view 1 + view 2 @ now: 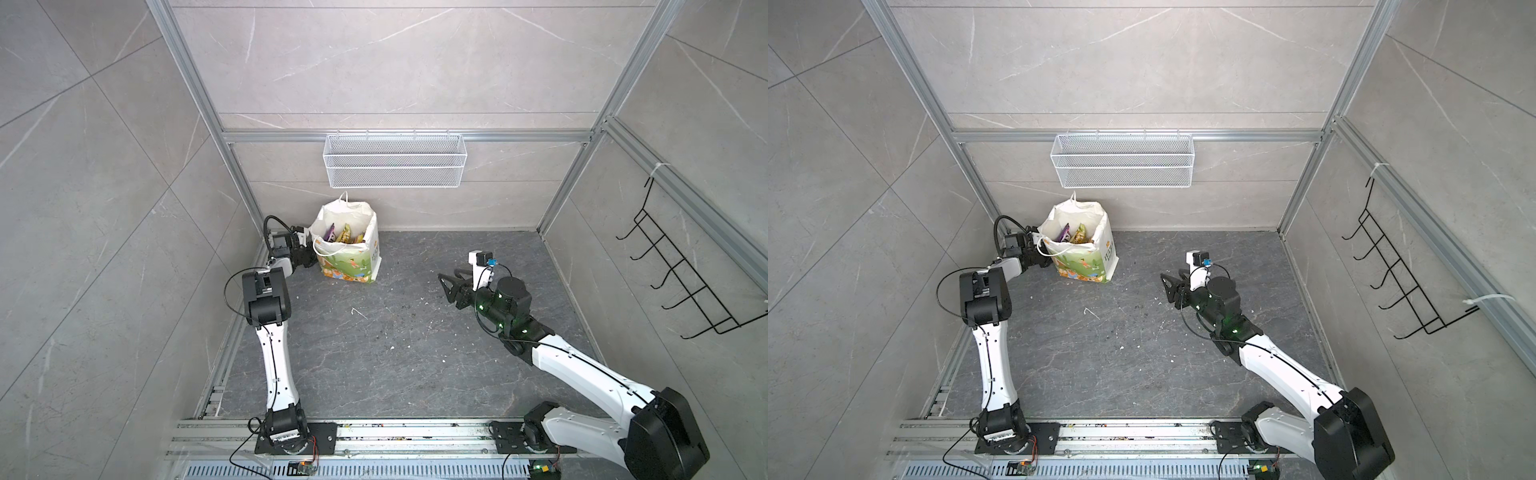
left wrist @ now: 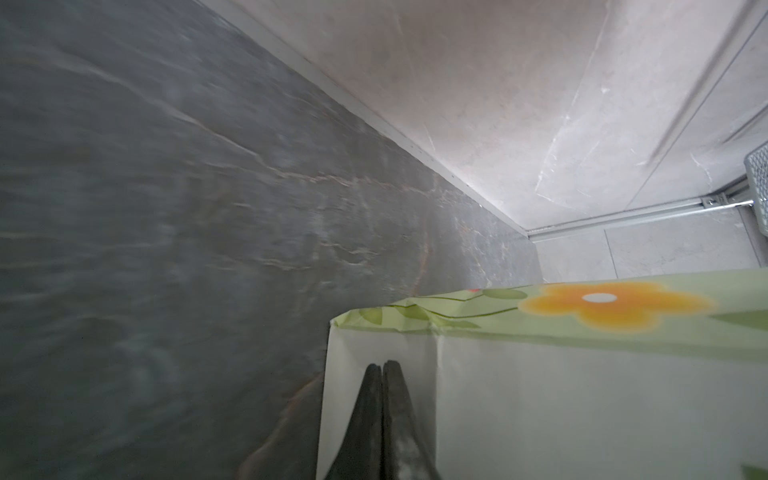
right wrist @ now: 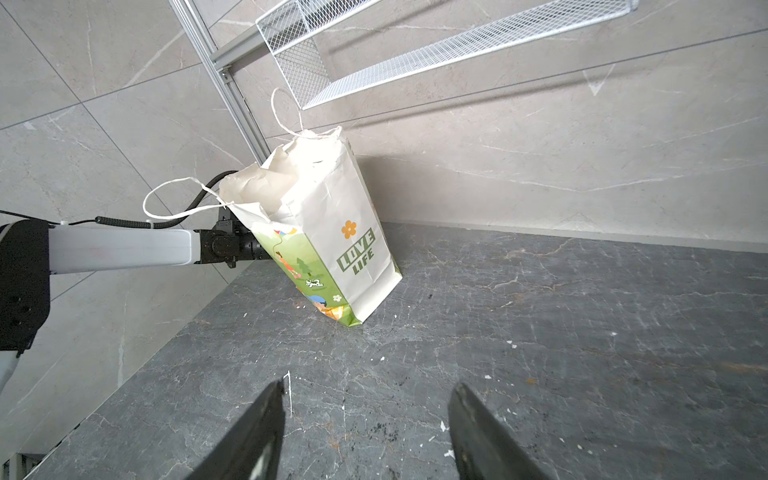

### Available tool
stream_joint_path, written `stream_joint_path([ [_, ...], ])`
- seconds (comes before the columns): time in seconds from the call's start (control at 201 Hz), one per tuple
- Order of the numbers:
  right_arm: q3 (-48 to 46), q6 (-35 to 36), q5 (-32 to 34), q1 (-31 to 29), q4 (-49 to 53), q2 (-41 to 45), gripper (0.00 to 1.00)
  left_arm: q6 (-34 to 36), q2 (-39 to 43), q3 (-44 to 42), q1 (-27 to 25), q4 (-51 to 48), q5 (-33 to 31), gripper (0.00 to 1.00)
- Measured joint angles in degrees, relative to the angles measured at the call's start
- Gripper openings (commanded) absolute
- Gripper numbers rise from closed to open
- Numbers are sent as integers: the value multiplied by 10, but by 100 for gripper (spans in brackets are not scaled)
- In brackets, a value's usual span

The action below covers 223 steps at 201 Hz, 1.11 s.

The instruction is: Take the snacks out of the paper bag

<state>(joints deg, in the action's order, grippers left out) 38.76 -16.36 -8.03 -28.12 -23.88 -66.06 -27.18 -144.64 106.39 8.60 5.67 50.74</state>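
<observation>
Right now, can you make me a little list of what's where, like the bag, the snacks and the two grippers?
paper bag: upright, open, back left of table
snacks: inside the bag, none out yet
left gripper: shut, against the bag's side
right gripper: open, empty, away from the bag
mesh basket: on the back wall, above the bag

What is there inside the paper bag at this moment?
In both top views the paper bag holds snacks: a purple packet and a yellow-green packet stand out. Their lower parts and any packets underneath are covered by the bag's walls.
</observation>
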Motion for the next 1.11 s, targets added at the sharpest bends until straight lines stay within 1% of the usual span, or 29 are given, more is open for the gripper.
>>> stream_joint_path([
  [0.119,0,-7,3,0,-13,-15,67,-4,37,-59,-21,9,-1,0],
  [0.199,0,-12,6,0,-20,-29,71,-8,57,-95,-40,23,-6,0],
  [0.259,0,-18,11,0,-21,-39,76,-13,76,-130,-58,41,-13,0],
  [0.279,0,-20,14,0,-21,-42,79,-15,81,-142,-63,48,-15,0],
  [0.299,0,-26,19,0,-22,-44,84,-17,89,-154,-69,54,-17,0],
  [0.328,0,-35,29,0,-23,-48,96,-20,99,-174,-78,64,-20,0],
  [0.338,0,-33,35,0,-24,-49,99,-21,103,-180,-81,68,-21,0],
  [0.458,-3,-66,63,12,-32,-51,99,-38,144,-250,-113,109,-33,0],
  [0.483,-3,-69,63,19,-32,-51,99,-40,154,-266,-118,119,-39,0],
  [0.542,-3,-84,63,39,-30,-51,94,-50,179,-307,-132,143,-50,0],
  [0.587,-3,-100,56,57,-27,-51,87,-56,193,-332,-140,160,-58,0],
  [0.737,12,-176,-3,154,-14,-80,67,-89,237,-428,-164,229,-78,0],
  [0.776,22,-188,-15,167,-2,-92,62,-97,243,-446,-169,240,-83,0],
  [0.826,36,-197,-29,174,18,-104,59,-104,248,-466,-176,254,-88,0],
  [0.965,61,-199,-59,171,51,-115,58,-117,261,-505,-193,274,-105,0],
  [1.11,71,-196,-73,171,72,-115,58,-121,263,-509,-210,284,-118,0],
])
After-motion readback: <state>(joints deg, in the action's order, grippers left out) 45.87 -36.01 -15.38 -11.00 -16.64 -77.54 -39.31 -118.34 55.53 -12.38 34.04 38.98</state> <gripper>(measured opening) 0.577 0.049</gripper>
